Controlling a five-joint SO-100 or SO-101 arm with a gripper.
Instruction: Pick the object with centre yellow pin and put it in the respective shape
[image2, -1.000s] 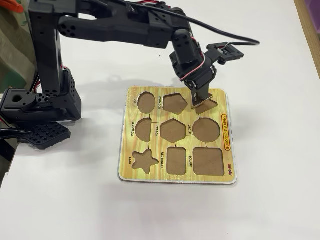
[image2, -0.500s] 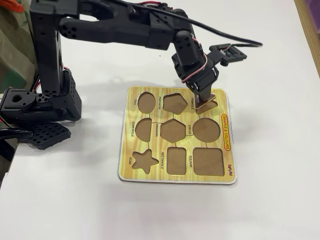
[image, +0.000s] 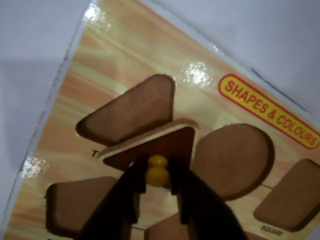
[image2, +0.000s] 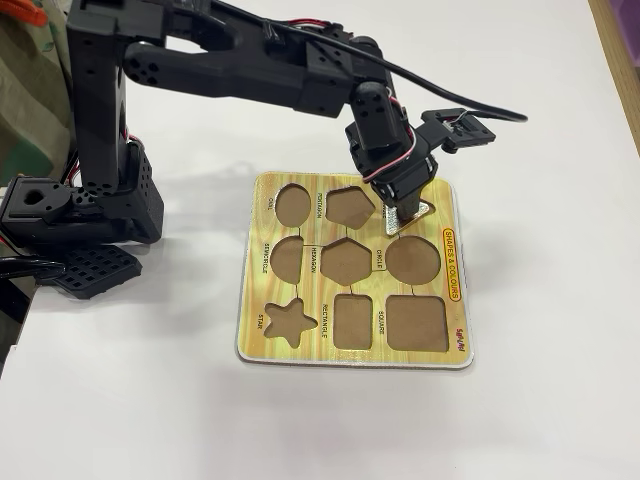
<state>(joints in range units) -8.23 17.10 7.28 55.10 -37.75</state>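
My gripper (image: 158, 176) is shut on the yellow pin (image: 158, 169) at the centre of a brown triangular piece (image: 172, 145). The piece sits tilted, just below the empty triangle recess (image: 132, 107) and overlapping its lower edge, not seated in it. In the fixed view the gripper (image2: 393, 220) points down at the top right part of the wooden shapes board (image2: 400, 357), and a pale corner of the triangular piece (image2: 424, 208) shows beside the fingers. I cannot tell whether the piece touches the board.
The board's other recesses are empty: circle (image: 232, 160), square (image: 292, 197), pentagon (image2: 350, 205), oval (image2: 292, 205), hexagon (image2: 346, 261), star (image2: 290, 322), rectangle (image2: 352, 321). The arm's base (image2: 80, 210) stands at the left on a white table.
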